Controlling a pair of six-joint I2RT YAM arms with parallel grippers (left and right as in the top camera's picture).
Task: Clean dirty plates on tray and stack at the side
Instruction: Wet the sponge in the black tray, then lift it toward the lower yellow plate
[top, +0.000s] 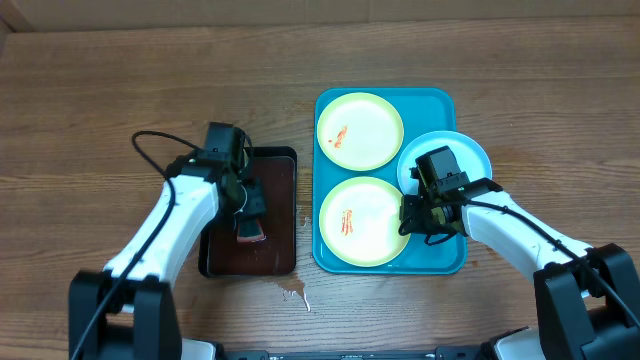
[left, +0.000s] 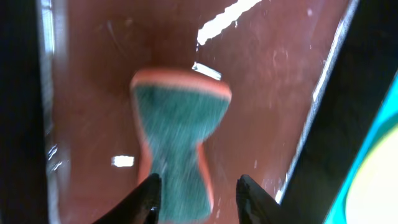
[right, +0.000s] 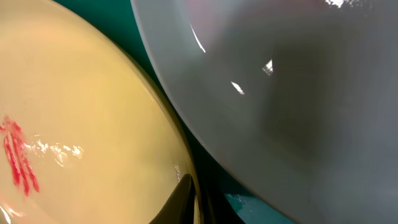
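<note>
Pinch not yet made: my left gripper (left: 199, 193) was closing above the green-and-orange sponge (left: 177, 118). The sponge's long axis ran straight out from the fingers, over the dark liquid in the black tray (top: 283, 165). The plates all lay to my right, on the turquoise tray (top: 440, 100) just beside. The near yellow-green plate (top: 365, 222), smeared red, was closest. My right gripper (top: 410, 216) sat at that plate's right rim, beside the blue-white plate (top: 470, 150); whether it gripped, I couldn't tell. I judged the sponge's path rightward.
</note>
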